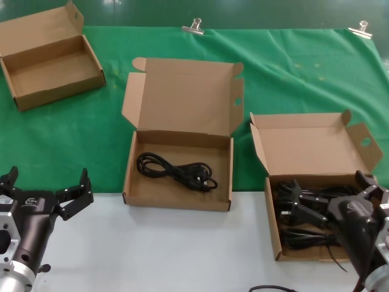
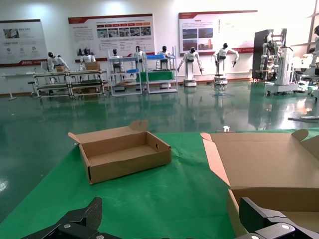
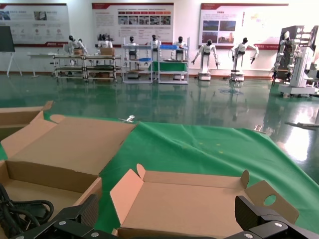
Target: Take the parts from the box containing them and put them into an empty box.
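The box with angled wing flaps (image 1: pixel 316 146) stands at the right and holds several black power cords (image 1: pixel 310 213). My right gripper (image 1: pixel 331 185) hangs open over those cords; its wrist view shows wide-apart fingers (image 3: pixel 254 214) facing that box's lid (image 3: pixel 199 199). The large box with the tall eared lid (image 1: pixel 182 94) stands in the middle with one coiled cord (image 1: pixel 176 170) on its floor, also seen in the right wrist view (image 3: pixel 20 211). My left gripper (image 1: pixel 48 179) is open and empty at the near left, left of the middle box (image 2: pixel 269 159).
A third, shallow cardboard box (image 1: pixel 51 58) sits at the far left on the green cloth (image 1: pixel 292 73); it also shows in the left wrist view (image 2: pixel 124 154). Two metal clips (image 1: pixel 194 26) hold the cloth's far edge. The near table strip (image 1: pixel 170 249) is white.
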### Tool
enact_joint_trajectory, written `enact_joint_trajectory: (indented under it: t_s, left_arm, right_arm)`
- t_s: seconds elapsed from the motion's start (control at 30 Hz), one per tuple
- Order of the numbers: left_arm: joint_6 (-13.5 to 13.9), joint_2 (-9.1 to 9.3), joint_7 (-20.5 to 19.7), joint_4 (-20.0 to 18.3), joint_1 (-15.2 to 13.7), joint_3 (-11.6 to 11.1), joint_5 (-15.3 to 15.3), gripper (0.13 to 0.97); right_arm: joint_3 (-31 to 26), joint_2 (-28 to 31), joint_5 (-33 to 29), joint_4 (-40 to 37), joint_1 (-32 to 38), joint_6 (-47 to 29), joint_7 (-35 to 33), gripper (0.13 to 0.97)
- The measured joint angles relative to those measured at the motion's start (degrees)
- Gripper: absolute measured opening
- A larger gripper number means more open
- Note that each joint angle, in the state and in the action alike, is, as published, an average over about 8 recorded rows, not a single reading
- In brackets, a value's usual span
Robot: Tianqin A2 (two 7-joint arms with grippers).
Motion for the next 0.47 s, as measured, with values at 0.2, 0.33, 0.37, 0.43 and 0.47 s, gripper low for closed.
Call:
enact_joint_trajectory:
  t_s: [0.2, 0.33, 0.37, 0.43, 0.47]
  left_arm:
    - [0.0, 0.0, 0.0, 0.0, 0.0, 0.0, 0.0, 0.966]
    - [0.0, 0.0, 0.0, 0.0, 0.0, 0.0, 0.0, 0.966]
    - [0.0, 0.0, 0.0, 0.0, 0.0, 0.0, 0.0, 0.966]
    - [0.0, 0.0, 0.0, 0.0, 0.0, 0.0, 0.0, 0.966]
    - [0.0, 0.0, 0.0, 0.0, 0.0, 0.0, 0.0, 0.966]
  right_arm:
    - [0.0, 0.0, 0.0, 0.0, 0.0, 0.0, 0.0, 0.966]
    - [0.0, 0.0, 0.0, 0.0, 0.0, 0.0, 0.0, 0.966]
    - [0.0, 0.0, 0.0, 0.0, 0.0, 0.0, 0.0, 0.966]
    - [0.0, 0.0, 0.0, 0.0, 0.0, 0.0, 0.0, 0.966]
    - [0.0, 0.0, 0.0, 0.0, 0.0, 0.0, 0.0, 0.966]
